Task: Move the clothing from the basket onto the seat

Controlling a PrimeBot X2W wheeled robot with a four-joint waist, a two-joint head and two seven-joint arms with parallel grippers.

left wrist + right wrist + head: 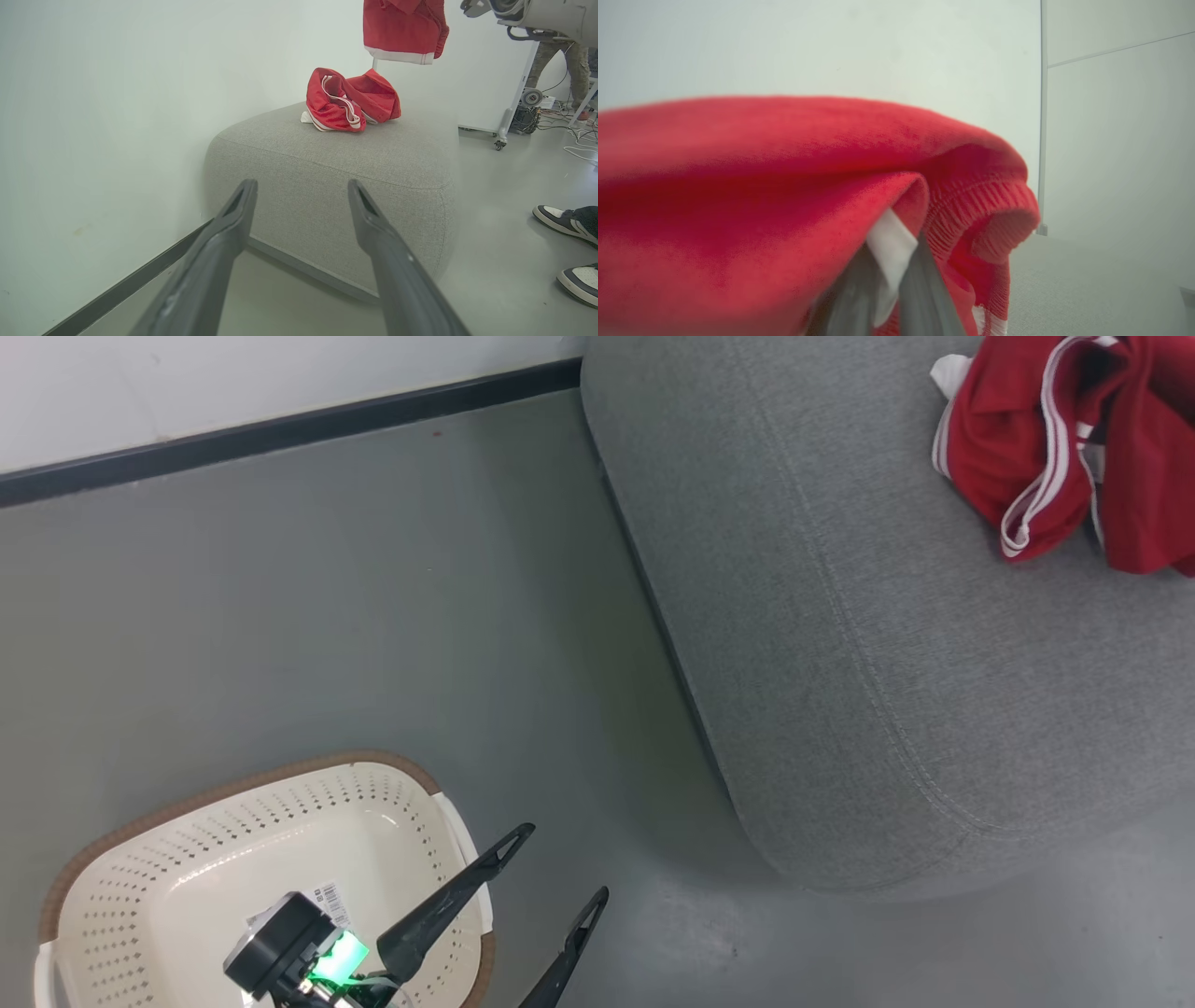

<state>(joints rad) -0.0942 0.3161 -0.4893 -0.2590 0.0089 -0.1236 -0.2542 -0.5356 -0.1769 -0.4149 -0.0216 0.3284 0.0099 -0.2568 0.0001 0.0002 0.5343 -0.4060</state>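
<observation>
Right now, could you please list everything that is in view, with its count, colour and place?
seat: one, grey, on the floor by the wall
pile of clothes: one heap, red with white trim, on the seat; the number of pieces is unclear
hanging garment: one, red with a white hem, held up above the seat
basket: one, cream with a brown rim, on the floor to the left of the seat
floor: grey
wall: white
skirting strip: one, black, along the foot of the wall
shoes: two, black and white, on the floor beyond the seat
wheeled stand: one, pale, in the background
left end effector: open, over the basket's edge
right end effector: shut on the hanging garment
</observation>
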